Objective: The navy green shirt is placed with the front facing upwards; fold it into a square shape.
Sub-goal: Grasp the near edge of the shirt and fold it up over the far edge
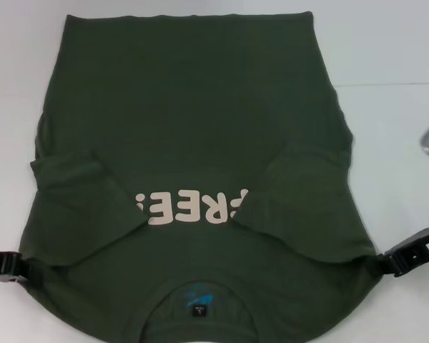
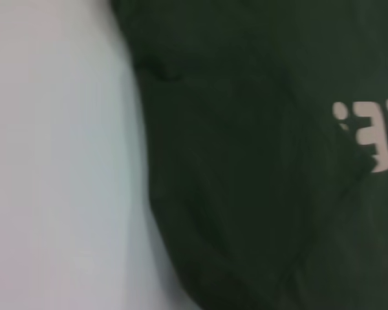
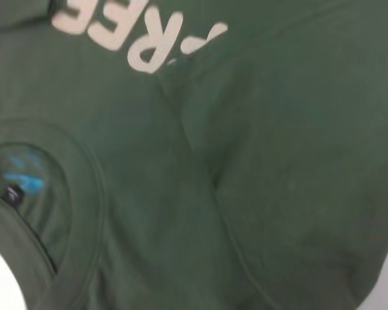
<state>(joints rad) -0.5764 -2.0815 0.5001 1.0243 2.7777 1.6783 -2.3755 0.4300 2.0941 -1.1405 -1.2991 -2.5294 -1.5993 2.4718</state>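
Clearly, in the head view the navy green shirt point(image 1: 193, 143) is spread front-up on the white worktop point(image 1: 393, 43), with its collar point(image 1: 200, 304) at the near edge and its hem at the far edge, so its long axis runs straight away from the robot. Both sleeves are already folded inward over the chest, covering part of the cream lettering point(image 1: 189, 207). The left gripper point(image 1: 7, 266) is seen at the shirt's near left shoulder edge and the right gripper point(image 1: 407, 251) at the near right shoulder edge; the garment lies between them, each arm equally close to its own side. Both grippers are closed on cloth, with the fingertips at the fabric edge.

From the left wrist view, only the shirt's left edge point(image 2: 246, 194) against the worktop point(image 2: 52, 161) and a bit of lettering are shown.

From the right wrist view, the collar with its blue label point(image 3: 26, 177), the folded right sleeve point(image 3: 297, 161) and part of the lettering point(image 3: 136, 32) are shown.

The coming move is judged to be a lengthwise fold, carrying the shoulder end toward the hem.
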